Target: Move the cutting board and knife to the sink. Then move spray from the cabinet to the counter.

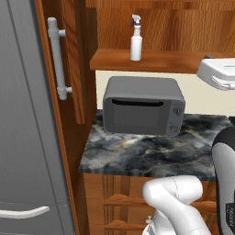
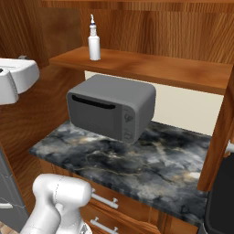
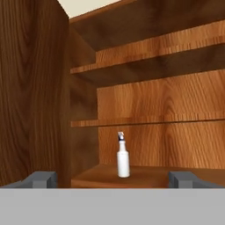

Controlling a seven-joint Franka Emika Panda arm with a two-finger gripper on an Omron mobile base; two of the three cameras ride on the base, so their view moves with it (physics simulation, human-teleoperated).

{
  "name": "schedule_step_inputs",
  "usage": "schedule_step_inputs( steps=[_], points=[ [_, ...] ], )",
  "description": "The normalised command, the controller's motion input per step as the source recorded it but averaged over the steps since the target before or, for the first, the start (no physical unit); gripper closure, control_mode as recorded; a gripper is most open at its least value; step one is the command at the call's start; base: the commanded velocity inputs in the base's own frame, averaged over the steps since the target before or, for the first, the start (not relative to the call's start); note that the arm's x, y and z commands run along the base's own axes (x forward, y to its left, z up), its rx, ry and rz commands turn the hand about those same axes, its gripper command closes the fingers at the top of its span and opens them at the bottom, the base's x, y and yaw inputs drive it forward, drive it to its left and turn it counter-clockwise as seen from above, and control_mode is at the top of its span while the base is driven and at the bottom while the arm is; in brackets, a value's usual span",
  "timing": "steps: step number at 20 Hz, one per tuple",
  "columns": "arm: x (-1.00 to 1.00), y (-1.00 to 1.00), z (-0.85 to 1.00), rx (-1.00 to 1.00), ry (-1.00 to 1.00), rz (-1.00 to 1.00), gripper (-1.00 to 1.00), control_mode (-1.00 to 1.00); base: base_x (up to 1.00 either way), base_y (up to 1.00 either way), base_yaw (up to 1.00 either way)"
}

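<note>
Woodgrain, reddish-brown and glossy, lined the open cabinet (image 1: 156, 27), whose plain lower shelf carried the spray (image 1: 136, 38) upright near its left end, a little back from the front lip. It was a small white cylinder narrowing to a slim neck, topped by a blue-and-white trigger nozzle; in the right base view it stood well left of the shelf's middle. The cabinet door (image 1: 69, 55) hung swung out to the left, with a long grey cylindrical bar handle (image 1: 58, 58) fixed vertically on its face. Below the shelf sat a boxy matte-grey microwave (image 1: 143, 105) with rounded corners, a dark window and two round knobs on its right side, resting on the counter (image 1: 137, 153), a dark marble-look slab streaked with grey, white and tan veins. Wooden drawers with pale bar pulls ran under it. A smooth grey fridge (image 1: 23, 114) stood at far left. In the hand view the gripper (image 3: 112, 181) faced the spray (image 3: 123, 159) from some way off, its two blocky grey fingertips (image 3: 41, 179) spread wide with nothing between them; the bottle stood centred between them, apparently on the lowest of three wooden shelves, though the blurred grain made the shelf edge hard to place.
</note>
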Motion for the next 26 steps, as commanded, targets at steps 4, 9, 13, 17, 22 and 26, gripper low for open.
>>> schedule_step_inputs(
  steps=[4, 9, 13, 17, 22, 26],
  points=[
    [0.31, 0.00, 0.00, -0.01, 0.00, -0.09, -1.00, -1.00, 0.00, 0.00, 0.00],
    [0.17, -0.05, -0.03, -0.01, 0.00, -0.05, -1.00, -1.00, 0.00, 0.00, 0.00],
    [0.28, -0.08, -0.19, -0.02, 0.07, -0.02, -1.00, -1.00, 0.00, 0.00, 0.00],
    [0.26, -0.03, -0.12, -0.02, 0.04, 0.00, -1.00, -1.00, 0.00, 0.00, 0.00],
    [0.28, 0.00, -0.03, 0.00, 0.00, 0.00, -1.00, -1.00, 0.00, 0.00, 0.00],
    [0.29, 0.00, -0.03, 0.00, 0.01, 0.01, -1.00, -1.00, 0.00, 0.00, 0.00]
  ],
)
